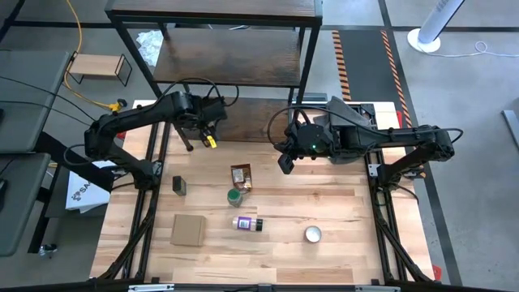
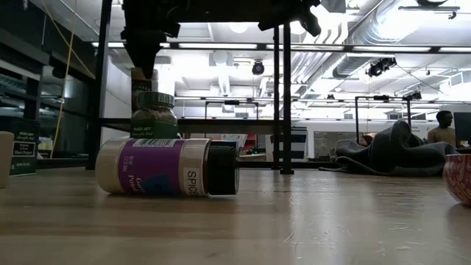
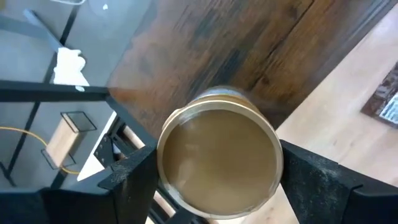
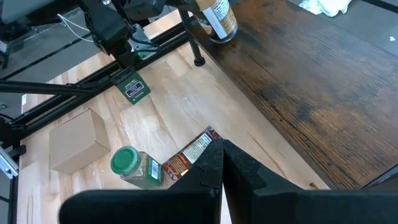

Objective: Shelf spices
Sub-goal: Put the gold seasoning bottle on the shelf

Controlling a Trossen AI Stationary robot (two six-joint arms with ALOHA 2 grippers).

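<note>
My left gripper (image 1: pixel 207 134) is open around the tan-lidded jar (image 3: pixel 217 162), which shows at the near edge of the shelf's lowest dark board (image 4: pixel 298 74) beside a black post (image 4: pixel 198 61). The shelf (image 1: pixel 227 57) stands at the table's far side. On the table lie the brown-orange pouch (image 1: pixel 241 175), the upright green-lidded jar (image 1: pixel 234 196), the small dark tin (image 1: pixel 178 186) and the purple-labelled jar (image 2: pixel 169 167), which lies on its side. My right gripper (image 4: pixel 221 168) hangs shut above the table's middle, near the pouch. My left gripper has the tan-lidded jar between its two fingers, on opposite sides near the lid (image 3: pixel 273 174). The fingers come from above, slanting toward the table's far side. The jar leans a little, and its base (image 4: pixel 222 36) is at the board's edge; whether it rests there I cannot tell.
A brown cardboard square (image 1: pixel 187 230) lies near left and a round silvery disc (image 1: pixel 313 234) near right. The shelf's black posts (image 1: pixel 302 89) and upper boards overhang the lowest board. Bare wood lies right of the spices.
</note>
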